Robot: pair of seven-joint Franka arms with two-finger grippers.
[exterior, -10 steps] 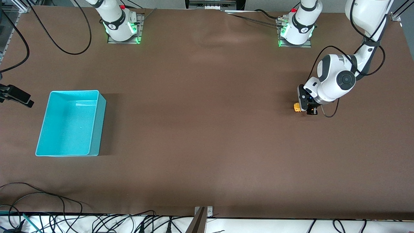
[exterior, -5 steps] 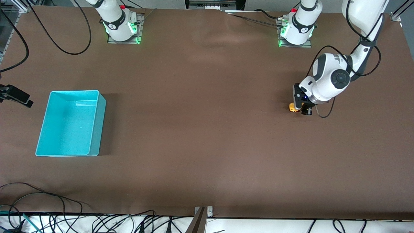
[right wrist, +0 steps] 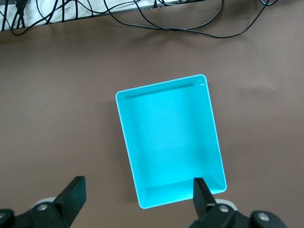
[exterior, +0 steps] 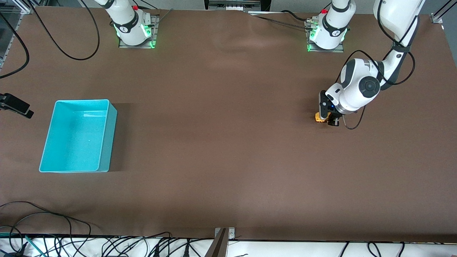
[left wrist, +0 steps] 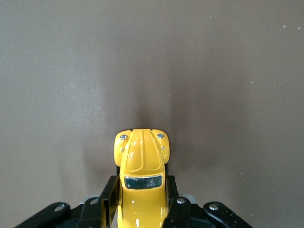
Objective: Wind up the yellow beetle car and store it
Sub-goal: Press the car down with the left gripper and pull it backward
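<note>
1. Turquoise bin (exterior: 76, 137), open top, toward the right arm's end of the surface (exterior: 221, 142).
2. Surface brown, plain.
3. Black cables (exterior: 107, 246) along the edge nearest the front camera.

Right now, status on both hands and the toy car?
Left hand shut on small yellow beetle-shaped toy car at table level, left arm's end. Right hand open, high over empty turquoise plastic bin. Nothing in the way.

Yellow beetle car (left wrist: 142, 180), turquoise bin (exterior: 76, 137)

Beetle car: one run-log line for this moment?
left gripper: shut on yellow beetle car | right gripper: open over turquoise bin | car not stored
</note>
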